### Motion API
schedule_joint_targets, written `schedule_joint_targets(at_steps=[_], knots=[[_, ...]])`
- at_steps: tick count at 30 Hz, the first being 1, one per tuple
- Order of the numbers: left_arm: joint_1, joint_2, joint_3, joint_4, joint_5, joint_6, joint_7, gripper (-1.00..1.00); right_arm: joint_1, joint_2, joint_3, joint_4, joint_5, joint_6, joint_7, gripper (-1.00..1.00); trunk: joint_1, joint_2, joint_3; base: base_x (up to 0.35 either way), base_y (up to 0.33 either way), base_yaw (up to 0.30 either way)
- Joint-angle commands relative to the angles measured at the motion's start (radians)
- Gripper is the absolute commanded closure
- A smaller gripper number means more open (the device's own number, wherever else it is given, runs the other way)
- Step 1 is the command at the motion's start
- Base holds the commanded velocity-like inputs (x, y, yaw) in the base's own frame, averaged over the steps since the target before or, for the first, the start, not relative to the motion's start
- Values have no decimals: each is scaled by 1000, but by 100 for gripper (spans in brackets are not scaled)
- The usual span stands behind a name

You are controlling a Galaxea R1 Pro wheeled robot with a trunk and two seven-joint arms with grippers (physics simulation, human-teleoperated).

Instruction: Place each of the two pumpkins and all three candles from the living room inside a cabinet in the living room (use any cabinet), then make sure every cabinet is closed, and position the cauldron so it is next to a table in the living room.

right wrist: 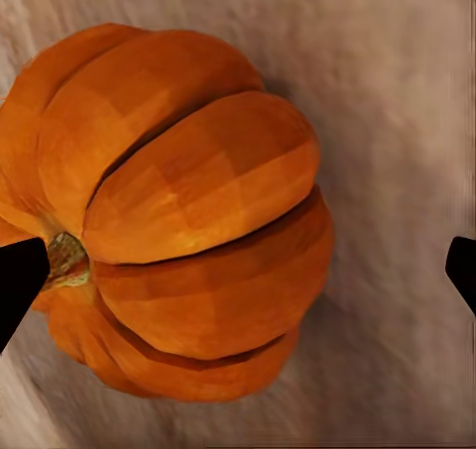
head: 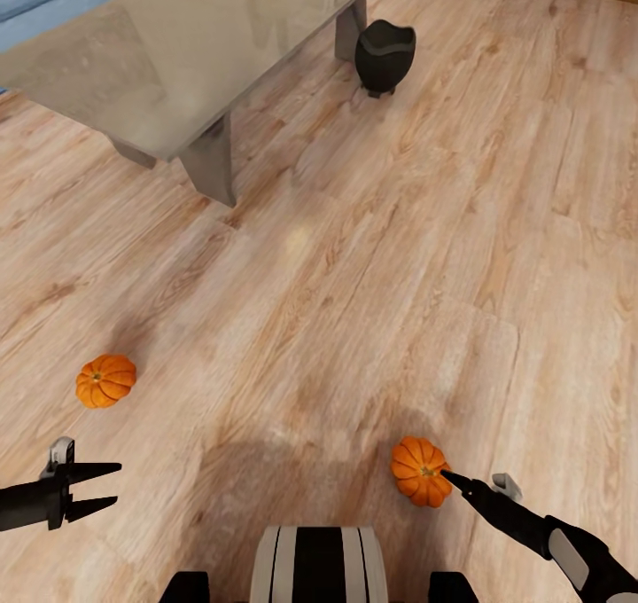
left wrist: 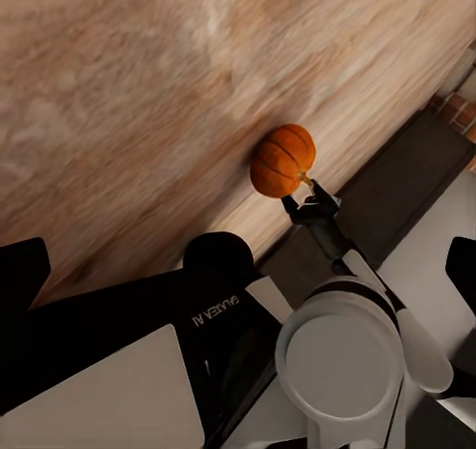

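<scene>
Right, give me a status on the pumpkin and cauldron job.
Not done yet: the cauldron stands on the floor by a leg of the grey table. In hand: the right pincer is open at the near pumpkin, one fingertip at its stem, nothing gripped yet. Left: the other pumpkin lies on the floor ahead of the open left pincer. No candles or cabinet visible here.

Bright, even light; soft floor (head: 354,275) shadows
</scene>
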Motion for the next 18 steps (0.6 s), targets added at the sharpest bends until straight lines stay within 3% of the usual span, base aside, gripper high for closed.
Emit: schedule_joint_targets(at_steps=[1,9,18], knots=[[0,0,0,0,0,0,0,-100,0,1,0,-1,0,0,0,-100,0,0,-4,0,0,0],[0,0,1,0,0,-1,0,-100,0,12,0,-2,0,-1,1,-100,3,-1,-23,0,0,0],[0,0,2,0,0,-1,0,-100,0,19,0,-17,1,-1,1,-100,3,-1,-23,20,12,0]])
